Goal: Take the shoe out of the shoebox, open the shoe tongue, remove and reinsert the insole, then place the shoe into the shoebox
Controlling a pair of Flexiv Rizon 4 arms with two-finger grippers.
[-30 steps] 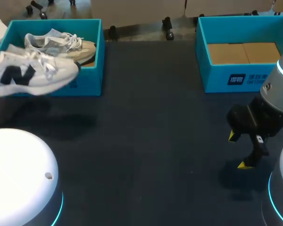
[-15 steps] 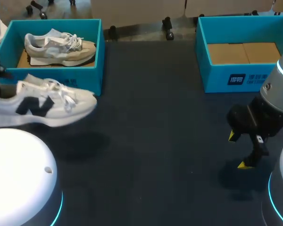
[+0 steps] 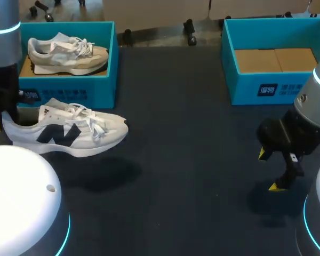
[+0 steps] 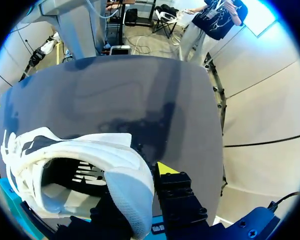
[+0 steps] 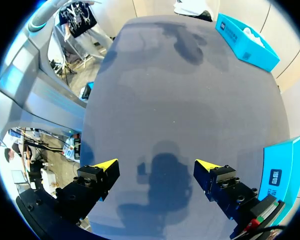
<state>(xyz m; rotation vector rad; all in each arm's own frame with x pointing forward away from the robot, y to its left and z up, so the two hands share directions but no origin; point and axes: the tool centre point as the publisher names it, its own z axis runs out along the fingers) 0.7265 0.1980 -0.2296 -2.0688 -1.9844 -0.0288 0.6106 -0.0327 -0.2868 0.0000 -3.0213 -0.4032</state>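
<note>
Currently the left tool (image 4: 138,181) is clenched on the heel of the white shoe (image 3: 69,133). The shoe hangs sole-down above the surface (image 3: 192,133), just in front of the left shoebox (image 3: 98,88), outside it. A second shoe (image 3: 64,53) lies inside that box. The right tool (image 3: 271,170) is released, fingers apart, holding nothing.

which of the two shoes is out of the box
The white shoe with the dark side mark, held at its heel by the left gripper in front of the left shoebox. The beige shoe lies inside that box.
</note>
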